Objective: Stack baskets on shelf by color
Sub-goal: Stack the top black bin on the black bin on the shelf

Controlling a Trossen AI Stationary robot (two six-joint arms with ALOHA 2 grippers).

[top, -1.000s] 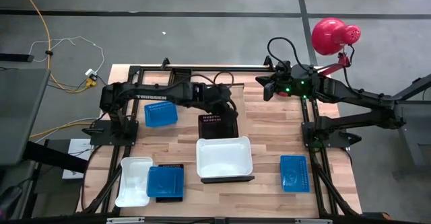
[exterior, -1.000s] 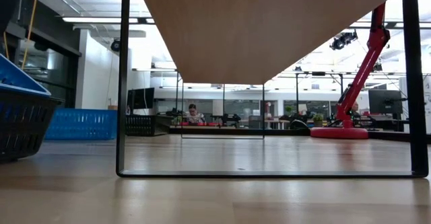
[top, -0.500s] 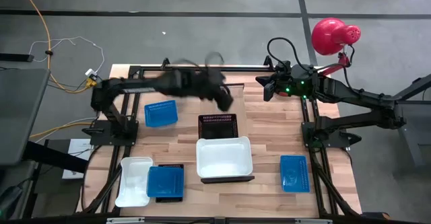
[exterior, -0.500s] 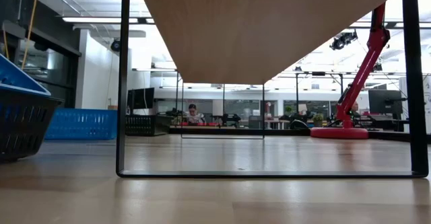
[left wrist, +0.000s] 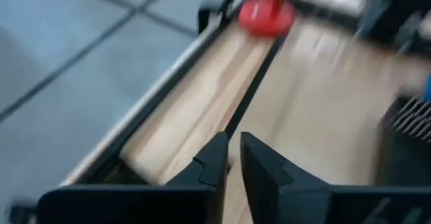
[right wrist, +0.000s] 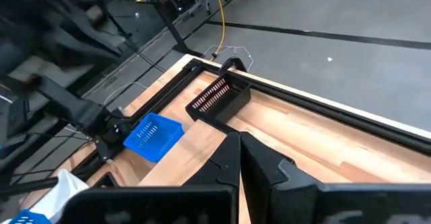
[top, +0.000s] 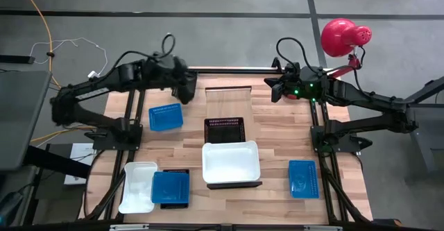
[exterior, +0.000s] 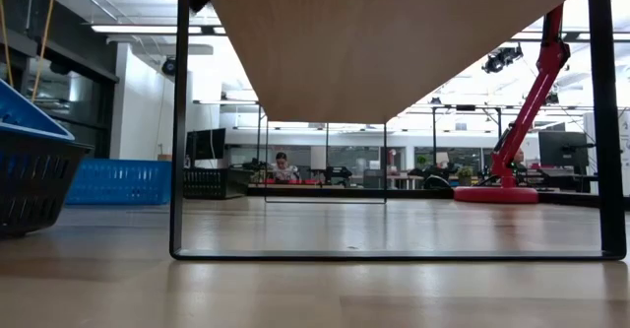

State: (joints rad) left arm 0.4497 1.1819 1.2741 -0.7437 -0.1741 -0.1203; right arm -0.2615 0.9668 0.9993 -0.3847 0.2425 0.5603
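Left gripper (top: pixel 186 87) has retreated from the small black mesh basket (top: pixel 224 130) toward the counter's far-left corner, jaws nearly closed, empty; right gripper (top: pixel 275 90) jaws closed. Basket probably light, rigid: grip a rim.

1. No legible text, label, brand, number or sign found in any view.
2. Left arm (top: pixel 104 85) casing: blurred, no lettering readable.
3. Baskets and background room: no readable markings.
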